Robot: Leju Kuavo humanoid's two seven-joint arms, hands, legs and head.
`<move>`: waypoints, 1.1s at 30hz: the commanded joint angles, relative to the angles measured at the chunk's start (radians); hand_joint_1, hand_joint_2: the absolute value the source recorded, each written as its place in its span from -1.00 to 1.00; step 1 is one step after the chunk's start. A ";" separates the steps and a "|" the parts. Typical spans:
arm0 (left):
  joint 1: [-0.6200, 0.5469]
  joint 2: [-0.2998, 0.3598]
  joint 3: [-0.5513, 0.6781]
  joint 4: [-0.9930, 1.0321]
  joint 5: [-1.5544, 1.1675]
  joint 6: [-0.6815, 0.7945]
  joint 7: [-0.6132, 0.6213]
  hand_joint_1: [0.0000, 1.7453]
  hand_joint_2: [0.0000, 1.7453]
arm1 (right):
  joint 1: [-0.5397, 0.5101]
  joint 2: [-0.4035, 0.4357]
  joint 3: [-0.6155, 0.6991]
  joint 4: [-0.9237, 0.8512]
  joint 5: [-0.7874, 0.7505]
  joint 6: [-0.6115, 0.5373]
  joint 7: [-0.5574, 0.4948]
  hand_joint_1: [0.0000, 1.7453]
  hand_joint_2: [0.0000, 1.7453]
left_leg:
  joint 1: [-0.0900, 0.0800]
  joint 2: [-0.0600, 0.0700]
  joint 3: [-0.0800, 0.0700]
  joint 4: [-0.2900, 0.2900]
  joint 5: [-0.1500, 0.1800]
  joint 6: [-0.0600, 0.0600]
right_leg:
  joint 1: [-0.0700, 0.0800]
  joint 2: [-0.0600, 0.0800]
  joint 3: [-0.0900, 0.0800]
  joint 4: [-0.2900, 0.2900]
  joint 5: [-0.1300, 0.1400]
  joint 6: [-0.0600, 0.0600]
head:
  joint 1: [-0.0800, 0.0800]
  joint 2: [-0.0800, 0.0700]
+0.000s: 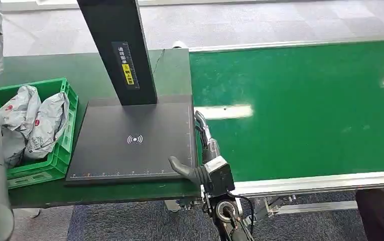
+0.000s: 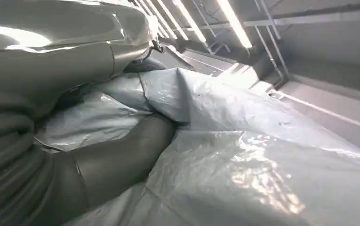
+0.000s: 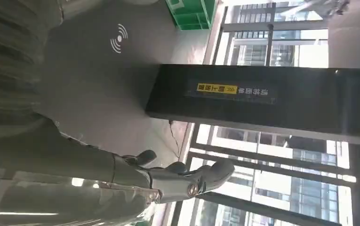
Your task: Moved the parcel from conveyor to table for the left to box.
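Right hand (image 1: 200, 158) hovers empty beside scanner post (image 1: 121, 50).

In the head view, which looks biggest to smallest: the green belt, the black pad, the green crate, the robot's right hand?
1. Belt
2. Black pad
3. Crate, partly cut off by the left arm
4. Right hand

The hand sits nearest the camera, yet looks smallest.
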 commanded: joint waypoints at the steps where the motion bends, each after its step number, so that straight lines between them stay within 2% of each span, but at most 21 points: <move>1: -0.064 0.079 0.097 0.205 0.010 0.004 -0.018 1.00 1.00 | 0.000 -0.029 0.014 -0.018 -0.001 0.004 0.006 -1.00 1.00 | 0.000 0.001 0.002 -0.001 -0.001 -0.001 | 0.000 0.001 0.002 -0.001 -0.001 0.000 | 0.000 0.000; 5: -0.061 0.079 0.075 0.221 -0.021 -0.046 0.002 0.98 1.00 | -0.001 -0.028 0.010 -0.015 -0.001 0.006 0.006 -1.00 1.00 | 0.000 -0.002 0.001 0.000 0.000 0.000 | 0.000 -0.002 0.001 -0.001 -0.001 0.000 | 0.000 0.000; 6: -0.065 0.072 0.063 0.223 -0.035 -0.073 0.014 0.50 1.00 | 0.004 -0.029 0.006 -0.018 -0.001 0.007 0.006 -1.00 1.00 | 0.000 -0.002 0.001 -0.001 0.000 0.000 | 0.000 -0.002 0.001 -0.001 -0.001 0.000 | 0.000 0.000; 7: -0.070 0.064 0.051 0.224 -0.052 -0.100 0.030 -0.86 1.00 | 0.011 -0.028 0.002 -0.024 0.000 0.009 0.006 -1.00 1.00 | 0.001 -0.002 0.000 0.000 0.000 0.000 | 0.001 -0.002 0.000 -0.001 -0.001 0.000 | 0.000 0.000; 8: -0.072 0.060 0.050 0.225 -0.053 -0.104 0.031 -0.86 1.00 | 0.011 -0.029 0.001 -0.025 0.000 0.009 0.006 -1.00 1.00 | 0.001 -0.003 0.002 -0.002 0.001 -0.001 | 0.001 -0.003 0.003 -0.003 0.000 0.001 | 0.000 0.000; 9: -0.080 0.048 0.038 0.224 -0.063 -0.129 0.041 -1.00 1.00 | 0.017 -0.029 -0.001 -0.034 0.003 0.011 0.007 -1.00 1.00 | 0.001 -0.004 -0.001 0.000 0.000 0.000 | 0.001 -0.003 0.001 -0.001 -0.001 0.000 | 0.000 0.000; 17: -0.092 -0.034 0.022 0.169 -0.010 -0.234 -0.050 -1.00 1.00 | 0.028 -0.027 -0.018 -0.051 0.014 0.007 0.015 -1.00 1.00 | 0.001 -0.006 -0.001 0.000 0.000 0.000 | 0.001 -0.005 0.000 -0.001 -0.001 0.000 | 0.000 0.000; 21: -0.104 -0.046 -0.001 0.156 -0.006 -0.256 -0.052 -1.00 1.00 | 0.042 -0.027 -0.022 -0.067 0.018 0.008 0.016 -1.00 1.00 | 0.001 -0.007 -0.001 0.000 0.000 0.000 | 0.001 -0.007 0.001 -0.001 -0.001 0.001 | 0.000 0.000; 24: -0.071 -0.052 -0.005 0.111 0.056 -0.245 -0.103 -1.00 1.00 | 0.039 -0.027 -0.026 -0.061 0.020 0.010 0.016 -1.00 1.00 | 0.001 -0.006 -0.001 0.000 0.000 0.000 | 0.001 -0.005 0.001 -0.001 -0.001 0.001 | 0.000 0.000; 26: -0.001 -0.061 -0.005 0.020 0.148 -0.213 -0.166 -1.00 1.00 | 0.031 -0.027 -0.026 -0.045 0.024 0.008 0.017 -1.00 1.00 | 0.001 -0.006 0.000 -0.001 0.000 0.000 | 0.001 -0.005 0.002 -0.002 -0.001 0.001 | 0.000 0.000; 27: 0.020 -0.058 -0.020 -0.006 0.165 -0.216 -0.160 -1.00 1.00 | 0.028 -0.026 -0.027 -0.039 0.024 0.006 0.015 -1.00 1.00 | 0.000 -0.004 0.001 -0.001 0.000 0.000 | 0.000 -0.003 0.002 -0.002 -0.001 0.001 | 0.000 0.000; 29: 0.130 -0.076 -0.014 -0.199 0.358 -0.098 -0.315 -1.00 1.00 | 0.023 -0.023 -0.026 -0.022 0.021 -0.002 0.011 -1.00 1.00 | 0.000 -0.003 0.001 -0.002 0.000 0.000 | 0.000 -0.002 0.002 -0.003 -0.001 0.001 | 0.000 0.000; 30: 0.157 -0.072 -0.030 -0.240 0.374 -0.100 -0.302 -1.00 1.00 | 0.022 -0.022 -0.024 -0.018 0.021 -0.005 0.009 -1.00 1.00 | 0.000 -0.001 0.001 -0.002 0.000 0.000 | 0.000 0.000 0.001 -0.002 -0.001 0.000 | 0.000 0.000; 31: 0.284 -0.104 -0.015 -0.445 0.551 -0.068 -0.439 -1.00 1.00 | 0.020 -0.020 -0.028 -0.011 0.013 -0.016 0.003 -1.00 1.00 | 0.000 -0.001 0.003 -0.003 0.000 0.000 | 0.000 0.000 0.003 -0.004 0.000 0.001 | 0.000 0.000; 33: 0.377 -0.101 -0.056 -0.565 0.575 -0.049 -0.398 -1.00 1.00 | 0.018 -0.022 -0.025 -0.007 0.010 -0.018 0.000 -1.00 1.00 | -0.001 0.001 0.003 -0.003 0.000 0.000 | -0.001 0.002 0.002 -0.003 0.000 0.001 | 0.000 0.000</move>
